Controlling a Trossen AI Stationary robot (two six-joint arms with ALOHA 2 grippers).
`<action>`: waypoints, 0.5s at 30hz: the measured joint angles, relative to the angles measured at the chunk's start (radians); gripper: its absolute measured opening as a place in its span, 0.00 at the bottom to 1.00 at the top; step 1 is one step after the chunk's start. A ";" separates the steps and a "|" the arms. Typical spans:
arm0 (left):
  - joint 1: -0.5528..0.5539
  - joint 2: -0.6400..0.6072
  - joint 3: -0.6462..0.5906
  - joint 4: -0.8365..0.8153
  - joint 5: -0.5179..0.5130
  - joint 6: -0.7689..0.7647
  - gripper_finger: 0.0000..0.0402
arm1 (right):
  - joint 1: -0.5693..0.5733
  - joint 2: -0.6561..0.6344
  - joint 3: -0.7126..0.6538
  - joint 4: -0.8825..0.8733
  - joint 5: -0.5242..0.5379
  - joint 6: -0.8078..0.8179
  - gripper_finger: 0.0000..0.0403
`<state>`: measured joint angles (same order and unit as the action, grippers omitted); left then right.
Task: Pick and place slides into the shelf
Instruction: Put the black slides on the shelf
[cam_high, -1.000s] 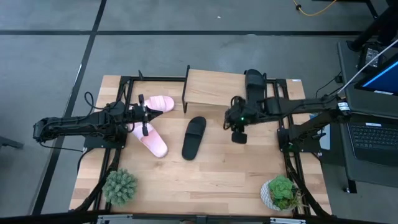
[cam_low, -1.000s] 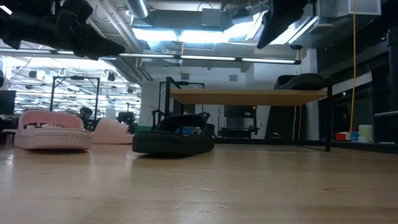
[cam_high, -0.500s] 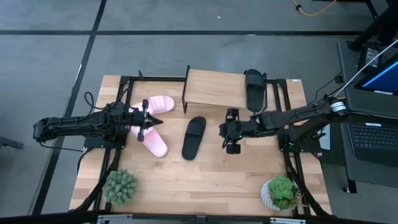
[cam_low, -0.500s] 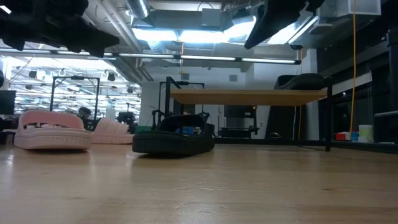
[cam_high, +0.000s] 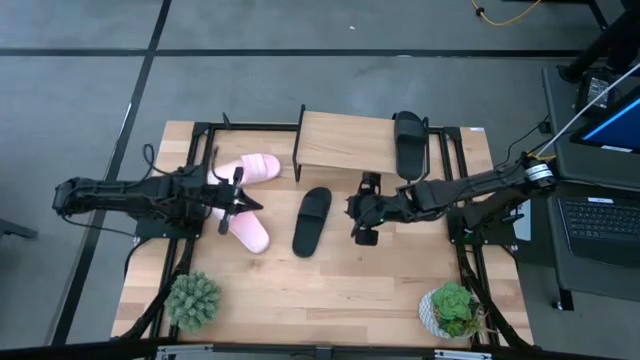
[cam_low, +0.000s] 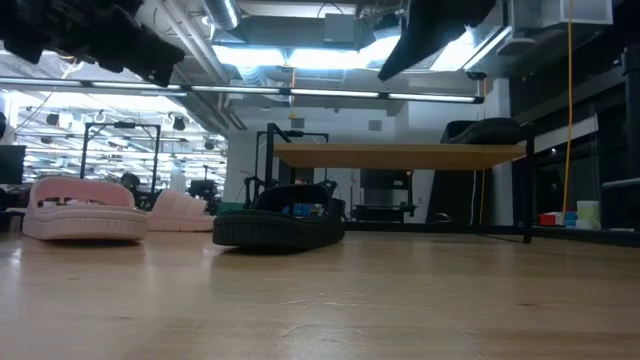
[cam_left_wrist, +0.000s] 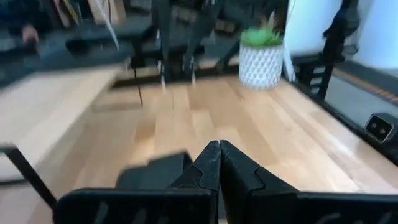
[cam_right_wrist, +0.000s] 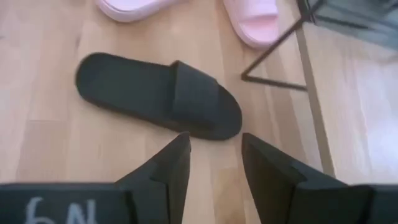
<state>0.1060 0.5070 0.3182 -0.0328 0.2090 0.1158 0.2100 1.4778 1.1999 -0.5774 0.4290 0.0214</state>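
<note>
One black slide (cam_high: 312, 220) lies flat on the table; the right wrist view shows this slide (cam_right_wrist: 158, 93) just ahead of my open right gripper (cam_right_wrist: 214, 155). From above, that right gripper (cam_high: 357, 216) hovers to the slide's right. A second black slide (cam_high: 410, 143) rests on the right end of the shelf's top board (cam_high: 345, 146). Two pale pink slides (cam_high: 257, 168) (cam_high: 250, 231) lie on the table left of the shelf. My left gripper (cam_high: 252, 205) is shut and empty above the pink slides; its fingers (cam_left_wrist: 219, 158) are closed together.
Two potted plants stand near the table's near edge, one at the left (cam_high: 193, 300) and one at the right (cam_high: 450, 308). The shelf's black side frame (cam_high: 300, 142) rises beside the pink slides. Bare wood (cam_high: 330, 290) stretches between the plants.
My right gripper has moved from beside the shelf toward the table's left, edging toward the black slide on the table. My left gripper has turned a little above the pink slides. No slide has moved.
</note>
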 joint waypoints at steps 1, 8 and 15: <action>-0.017 0.025 0.018 -0.033 -0.020 -0.002 0.00 | 0.001 -0.002 0.000 0.009 0.000 -0.009 0.36; -0.158 0.249 0.163 -0.154 -0.091 -0.015 0.00 | -0.010 -0.002 0.000 0.044 -0.001 -0.036 0.36; -0.274 0.424 0.277 -0.232 -0.261 -0.019 0.00 | -0.023 -0.005 0.000 0.052 -0.001 -0.031 0.36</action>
<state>-0.1682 0.9311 0.5952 -0.2644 -0.0524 0.0966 0.1871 1.4723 1.1999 -0.5251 0.4278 -0.0095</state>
